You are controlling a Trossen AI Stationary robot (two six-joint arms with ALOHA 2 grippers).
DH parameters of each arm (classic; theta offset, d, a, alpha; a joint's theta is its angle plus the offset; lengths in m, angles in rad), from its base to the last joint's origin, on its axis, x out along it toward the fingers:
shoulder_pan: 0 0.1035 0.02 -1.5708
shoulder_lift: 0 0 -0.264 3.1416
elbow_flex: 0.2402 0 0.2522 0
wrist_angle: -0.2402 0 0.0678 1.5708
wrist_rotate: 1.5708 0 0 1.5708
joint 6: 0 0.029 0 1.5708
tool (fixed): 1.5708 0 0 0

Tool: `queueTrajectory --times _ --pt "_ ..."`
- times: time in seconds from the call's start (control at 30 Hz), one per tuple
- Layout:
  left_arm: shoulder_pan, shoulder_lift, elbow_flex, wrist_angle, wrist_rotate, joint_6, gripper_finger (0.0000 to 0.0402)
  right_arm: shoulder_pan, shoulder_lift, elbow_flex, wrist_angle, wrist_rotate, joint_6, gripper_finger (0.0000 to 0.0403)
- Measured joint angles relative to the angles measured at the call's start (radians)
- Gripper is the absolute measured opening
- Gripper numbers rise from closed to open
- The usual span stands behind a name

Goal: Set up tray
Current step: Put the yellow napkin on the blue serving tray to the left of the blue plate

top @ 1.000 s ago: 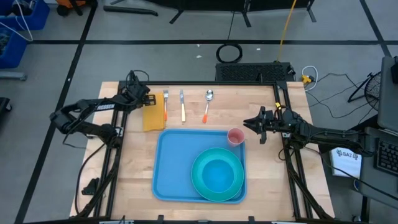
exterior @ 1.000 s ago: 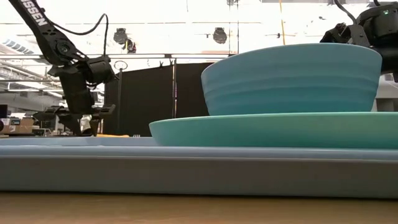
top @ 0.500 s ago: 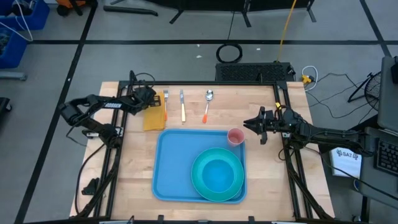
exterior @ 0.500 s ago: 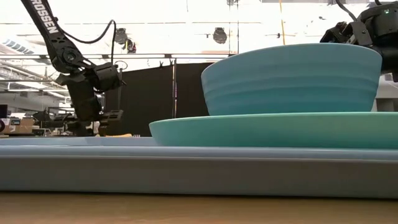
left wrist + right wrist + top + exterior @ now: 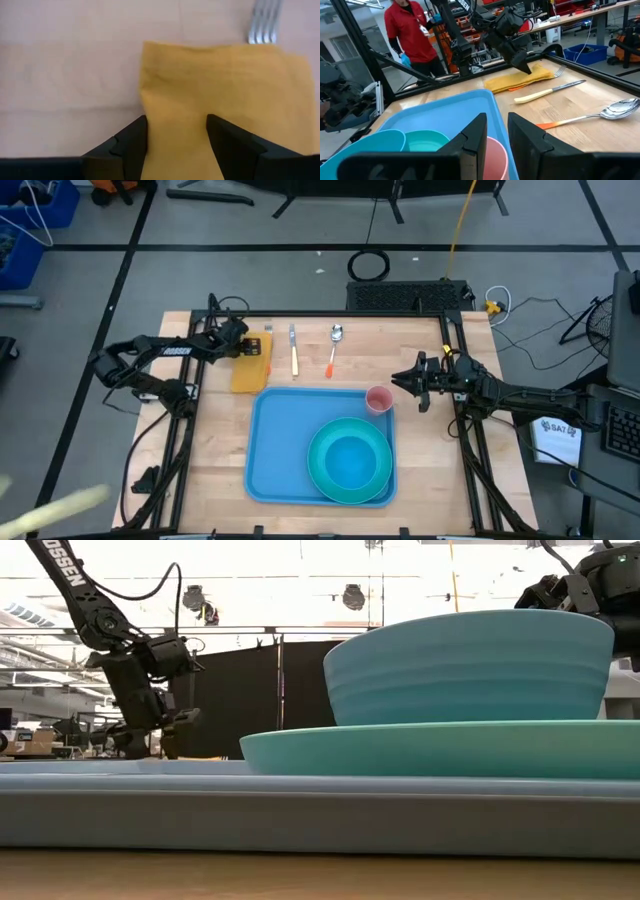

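Since a second ago the left end effector [image 5: 243,343] has slid right over the yellow napkin [image 5: 249,363], fingers open and empty, poised to pinch it (fork [image 5: 268,340] partly covered) toward the tray [image 5: 280,440] at centre-near surface; right end effector [image 5: 408,383] waits, narrowly parted, empty.

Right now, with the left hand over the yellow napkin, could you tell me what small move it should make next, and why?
Probably lower the left hand and close on the yellow napkin. Its fingers stand open astride the cloth's left edge, the napkin lies flat on the table outside the tray, partly covering the fork, and the right hand waits by the pink cup.
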Motion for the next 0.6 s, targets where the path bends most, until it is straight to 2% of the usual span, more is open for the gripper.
queueTrajectory --times 0.3,0.43,0.6 --pt "-0.001 -0.148 -0.003 -0.015 0.1 0.063 0.0207 0.0 0.0 0.0 0.0 0.0 -0.01 0.0068" --pt "0.001 -0.191 -0.002 -0.064 0.107 0.078 0.0207 0.0 0.0 0.0 0.0 0.0 -0.023 0.0068" --pt "0.001 -0.186 -0.003 -0.122 0.094 0.077 0.0207 0.0 0.0 0.0 0.0 0.0 -0.023 0.0068"
